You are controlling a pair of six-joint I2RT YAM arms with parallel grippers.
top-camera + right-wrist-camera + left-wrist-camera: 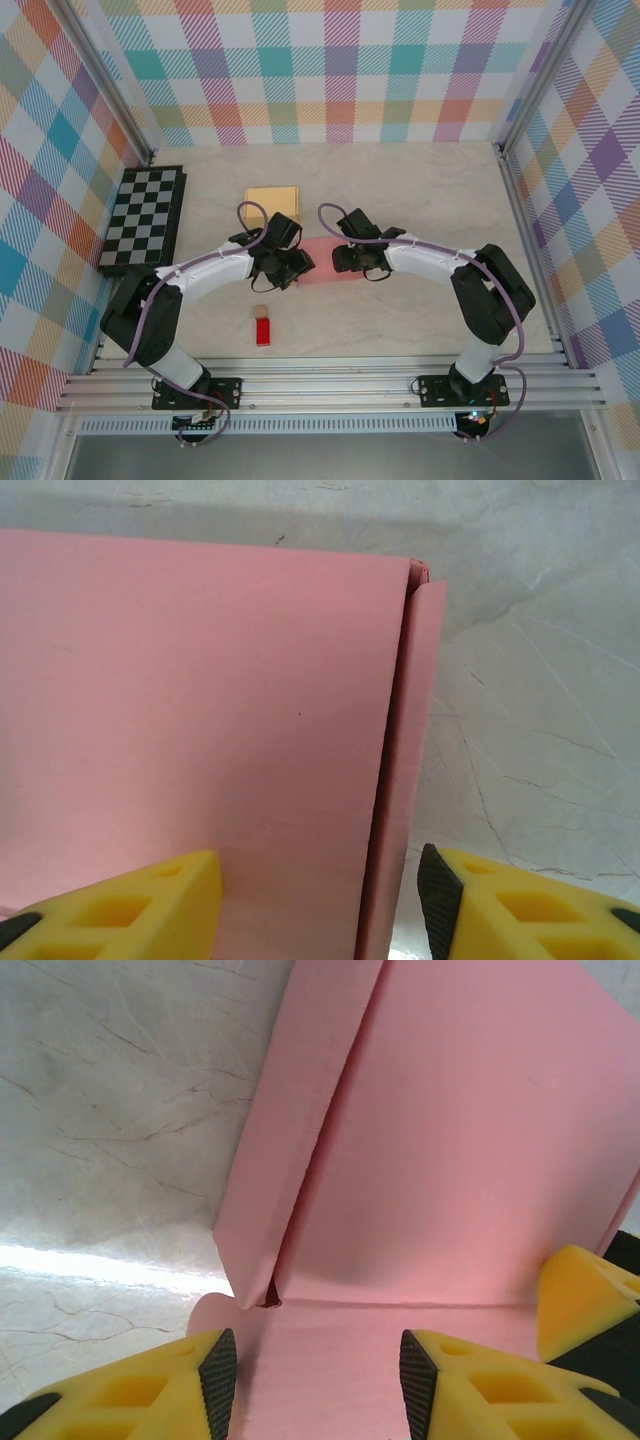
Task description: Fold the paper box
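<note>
The pink paper box (322, 262) lies flat in the middle of the table, between my two grippers. In the left wrist view a long side flap (290, 1130) stands raised along a crease, next to the flat main panel (470, 1140). My left gripper (318, 1380) is open above a pink end panel, its pads apart with the sheet below them. A yellow finger (580, 1300) of the other gripper shows at the right edge. My right gripper (318, 905) is open too, straddling the box's right side flap (405, 780), with a gap between that flap and the right pad (435, 900).
A folded chessboard (143, 218) lies at the left of the table. A tan square box (272, 200) sits just behind the pink box. A small red block (264, 331) with a tan piece (260, 312) lies near the front. Checkered walls and metal rails enclose the table.
</note>
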